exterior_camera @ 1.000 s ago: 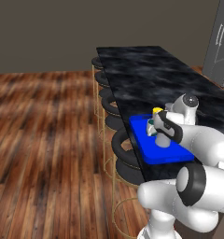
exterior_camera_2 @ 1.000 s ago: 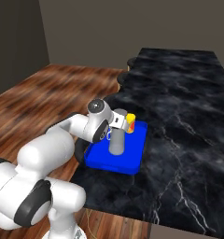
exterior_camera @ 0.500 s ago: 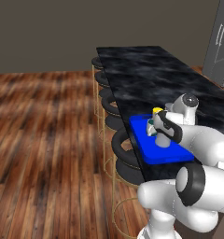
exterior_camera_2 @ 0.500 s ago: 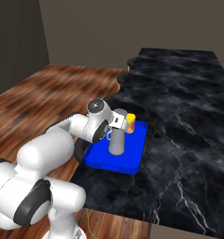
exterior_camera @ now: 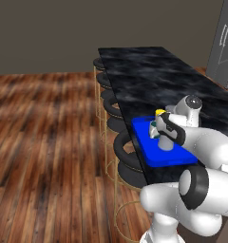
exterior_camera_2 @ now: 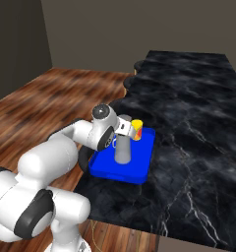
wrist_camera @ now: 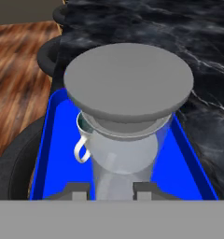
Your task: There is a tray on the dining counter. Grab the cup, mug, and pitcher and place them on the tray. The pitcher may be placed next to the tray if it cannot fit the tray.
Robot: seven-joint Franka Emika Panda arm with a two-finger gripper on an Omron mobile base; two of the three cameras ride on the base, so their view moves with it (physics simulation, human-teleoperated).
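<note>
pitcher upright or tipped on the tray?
Upright. The pitcher stands with its base on the tray, beside the cup; hand view shows its top level, the mug behind it.

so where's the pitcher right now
The pitcher stands upright on the blue tray near the stool-side edge of the dining counter, with the yellow cup behind it and the white mug close beside it.

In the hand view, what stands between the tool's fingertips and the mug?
The pitcher stands there, upright on the tray, right ahead of the tool. The mug peeks out behind it, handle showing.
</note>
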